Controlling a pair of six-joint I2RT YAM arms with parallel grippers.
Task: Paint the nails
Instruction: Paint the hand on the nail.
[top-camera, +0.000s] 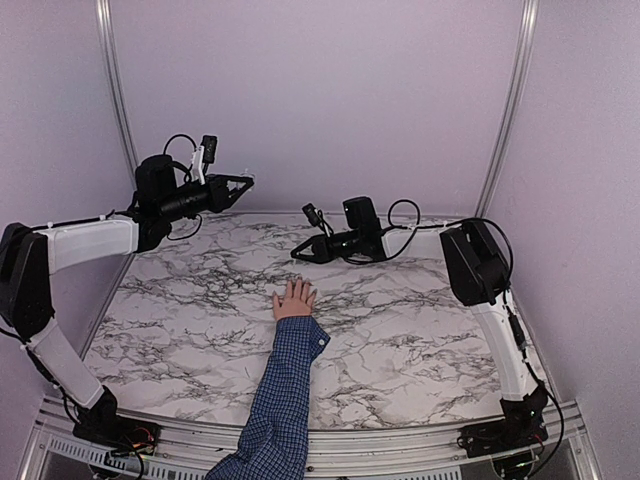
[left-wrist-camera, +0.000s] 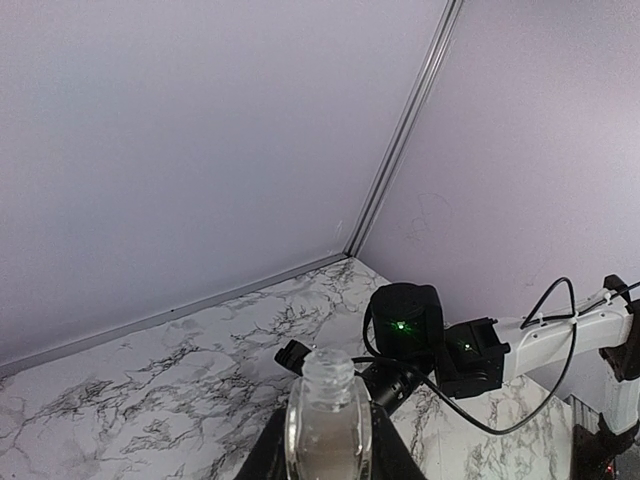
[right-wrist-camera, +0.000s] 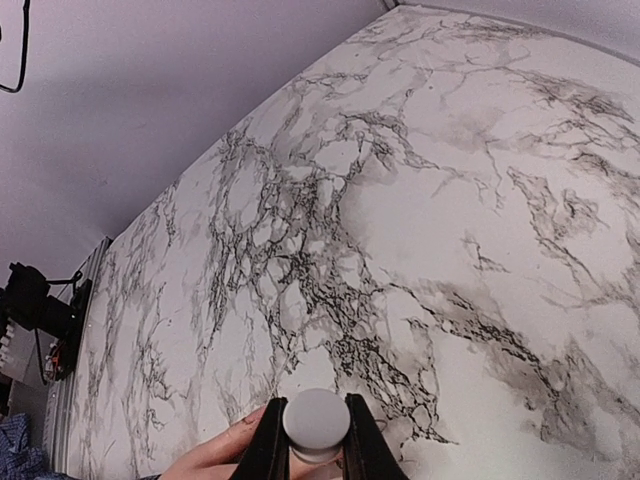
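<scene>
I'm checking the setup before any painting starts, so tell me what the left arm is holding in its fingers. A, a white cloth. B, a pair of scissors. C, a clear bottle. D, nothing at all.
C: the left wrist view shows the left arm's fingers closed on either side of a clear bottle, its neck sticking out ahead of them.

A white surface (top-camera: 190, 300) veined in black and grey marble lies under plain lilac walls (top-camera: 320, 100), which rise from its far and side edges. Slim metal rails (top-camera: 113, 90) run up the far corners. A clear bottle (left-wrist-camera: 328, 430) with a bare threaded neck stands upright above the far-left corner. A round white cap (right-wrist-camera: 316, 420) hangs low over the middle.
</scene>
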